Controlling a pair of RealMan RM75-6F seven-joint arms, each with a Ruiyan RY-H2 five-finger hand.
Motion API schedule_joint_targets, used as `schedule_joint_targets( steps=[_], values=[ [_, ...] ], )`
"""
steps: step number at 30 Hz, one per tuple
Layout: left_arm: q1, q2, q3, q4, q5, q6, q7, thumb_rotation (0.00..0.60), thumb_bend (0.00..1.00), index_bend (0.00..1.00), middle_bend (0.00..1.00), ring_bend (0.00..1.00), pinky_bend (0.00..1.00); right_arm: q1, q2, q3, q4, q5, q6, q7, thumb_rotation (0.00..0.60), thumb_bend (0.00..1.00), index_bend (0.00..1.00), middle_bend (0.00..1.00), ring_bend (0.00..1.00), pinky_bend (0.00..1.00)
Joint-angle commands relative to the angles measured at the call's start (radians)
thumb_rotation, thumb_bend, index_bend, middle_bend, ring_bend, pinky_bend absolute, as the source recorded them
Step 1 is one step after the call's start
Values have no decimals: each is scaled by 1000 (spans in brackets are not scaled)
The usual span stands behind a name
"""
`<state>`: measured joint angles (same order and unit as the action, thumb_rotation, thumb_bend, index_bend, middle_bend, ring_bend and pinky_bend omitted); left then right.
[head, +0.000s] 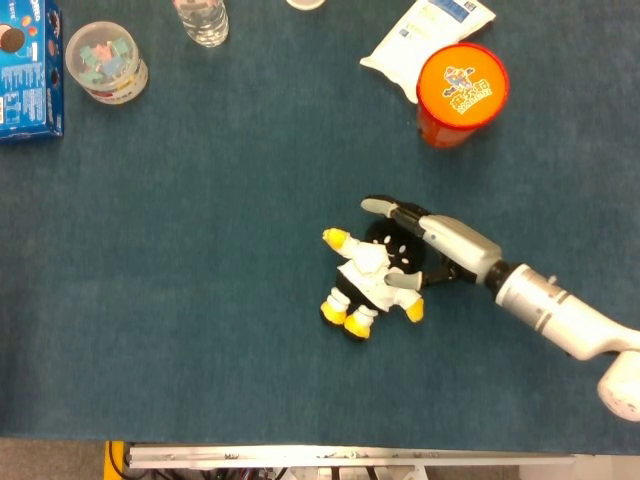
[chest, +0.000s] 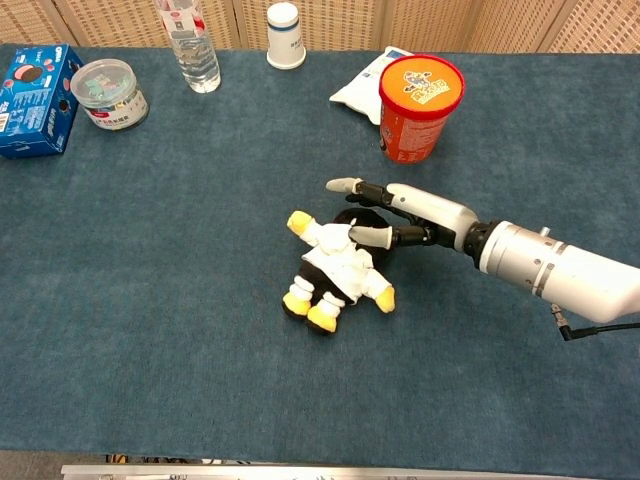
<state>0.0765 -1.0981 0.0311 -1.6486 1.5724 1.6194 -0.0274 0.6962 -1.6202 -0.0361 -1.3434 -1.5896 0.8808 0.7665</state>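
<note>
A small plush toy with a black head, white jacket and yellow hands and feet (head: 371, 276) (chest: 337, 269) lies flat near the middle of the dark blue carpet-like surface (head: 200, 300) (chest: 150, 300), its yellow feet toward the near left and its black head toward the far right. The right hand (head: 428, 243) (chest: 405, 215), grey and black on a white forearm that reaches in from the near right, lies over the toy's head. Its fingers are spread: one long finger (head: 385, 208) (chest: 350, 185) stretches out past the far side of the head, and another (chest: 372, 236) rests against the toy's jacket. Whether the fingers actually clamp the head cannot be told from either view. The left hand appears in neither view.

Far right of the toy stands an orange cylindrical canister with a cartoon printed on its lid (head: 461, 93) (chest: 420, 106), and a white flat packet (head: 425, 34) (chest: 358, 88) lies touching it on its far left. At the far left sit a blue cookie box (head: 28, 70) (chest: 36, 86) and, just beside it, a clear round tub of coloured pieces (head: 105, 61) (chest: 109, 93). A clear plastic water bottle (head: 203, 20) (chest: 186, 44) and a small white bottle (chest: 285, 35) stand along the far edge.
</note>
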Motion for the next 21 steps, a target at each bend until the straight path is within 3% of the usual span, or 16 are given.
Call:
schedule_joint_targets(
  steps=[1,7,15,21],
  values=[
    [2,1,-1,1,-4,0,-3,600,331,125,127,129,92,19,-23,11,18,17,-32,-14,175,0,0,0,0,0],
    [6,4,-3,5,-10,2,-11,600,331,125,127,129,92,31,-52,7,34,28,-59,-39,175,0,0,0,0,0],
    [5,-1,-1,10,-3,0,-11,600,331,125,127,129,92,-21,16,-35,-34,-6,37,-55,175,0,0,0,0,0],
    [2,-5,-2,9,-1,-6,-5,600,331,125,127,129,92,-17,28,-24,-40,-3,43,-52,175,0,0,0,0,0]
  ],
)
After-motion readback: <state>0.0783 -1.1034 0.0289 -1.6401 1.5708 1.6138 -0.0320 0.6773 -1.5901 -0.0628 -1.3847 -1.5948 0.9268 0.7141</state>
